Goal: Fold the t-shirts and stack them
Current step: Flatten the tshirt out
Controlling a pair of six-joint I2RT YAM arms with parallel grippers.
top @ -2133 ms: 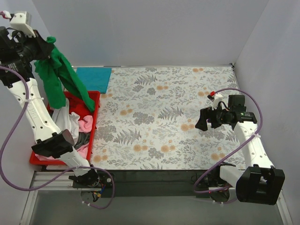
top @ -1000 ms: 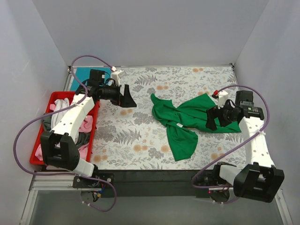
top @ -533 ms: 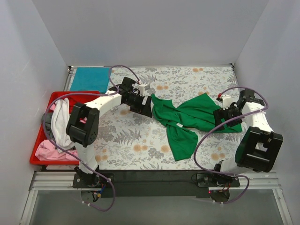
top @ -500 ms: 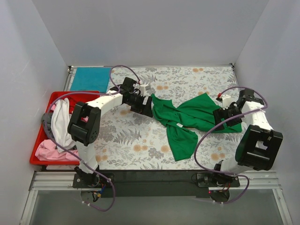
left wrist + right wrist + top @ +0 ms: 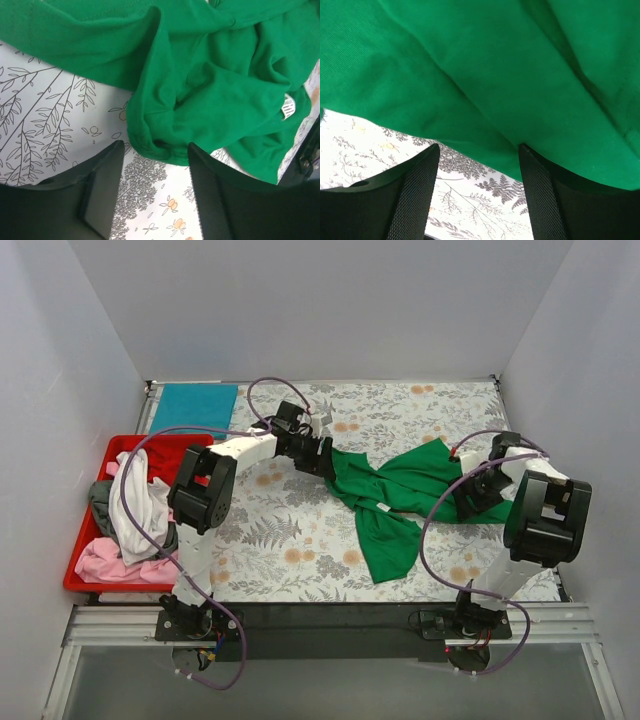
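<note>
While seen from above, the bright green t-shirt [image 5: 398, 488] lies crumpled on the grey floral table cloth [image 5: 290, 540], right of the middle, with one part trailing toward the near edge. The left gripper [image 5: 322, 456] is at its left edge and the right gripper [image 5: 470, 502] at its right edge; how their jaws stand cannot be told from up here. A folded teal-blue t-shirt [image 5: 195, 407] lies flat at the far left corner. The red plastic tray [image 5: 78, 583] on the left holds a heap of a white t-shirt [image 5: 135, 505], a pink t-shirt [image 5: 100, 558] and a dark grey t-shirt [image 5: 98, 502]. In the left wrist view, the left gripper [image 5: 155, 147] is released, its fingers [image 5: 100, 195] apart, with a bunched hem of the green t-shirt [image 5: 200, 90] lying unclamped between the tips; a white label [image 5: 287, 106] shows at the right. In the right wrist view, the right gripper [image 5: 477, 150] is likewise released, fingers [image 5: 415, 195] wide. The green t-shirt [image 5: 495, 75] has its edge reaching just between the tips, above the table cloth [image 5: 470, 197].
</note>
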